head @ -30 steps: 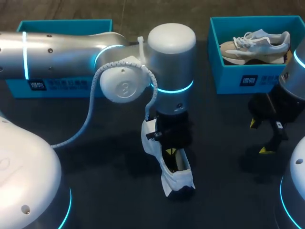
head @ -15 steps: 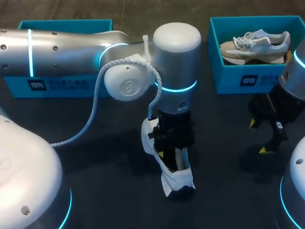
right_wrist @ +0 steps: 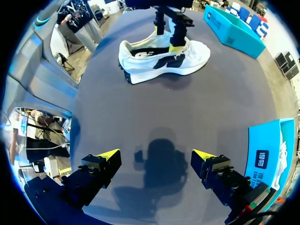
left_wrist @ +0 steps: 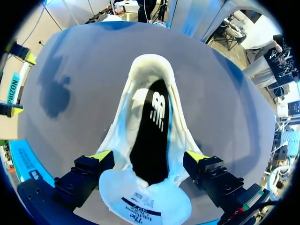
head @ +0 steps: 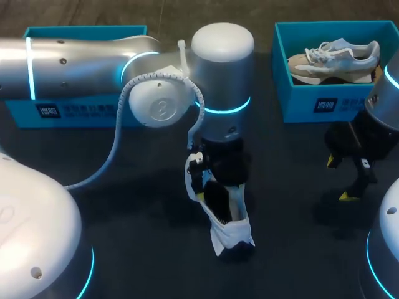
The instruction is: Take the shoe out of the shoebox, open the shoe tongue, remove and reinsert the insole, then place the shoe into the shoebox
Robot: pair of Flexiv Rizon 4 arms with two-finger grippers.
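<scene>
head view, shoe: out of the box, on the worktop at mid, directly under the left arm's wrist.
head view, left hand: straight down onto the shoe, one yellow tip showing at its flank; other tip hidden.
head view, right hand: well apart to the right, over bare worktop, just before the right box.
head view, boxes: second shoe in the right box; left box mostly hidden behind the arm.
left wrist view, shoe: between the fingers, long axis running straight away from the left hand, heel at the far end.
left wrist view, grip: fingers spread wide, both tips seemingly touching the shoe's flanks from two sides, so read as pinching it.
left wrist view, tongue: folded back under the hand, mouth open.
left wrist view, insole: dark, lying flat inside, in full sight between the tips.
right wrist view, right hand: fingers spread, nothing between them, only worktop below.
right wrist view, shoe: far ahead, side-on across the line of the fingers, left hand on top of it.
key relation: left hand far nearer, already astride; insole directly below and ahead of it, left in place as the hand draws back toward the toe.
</scene>
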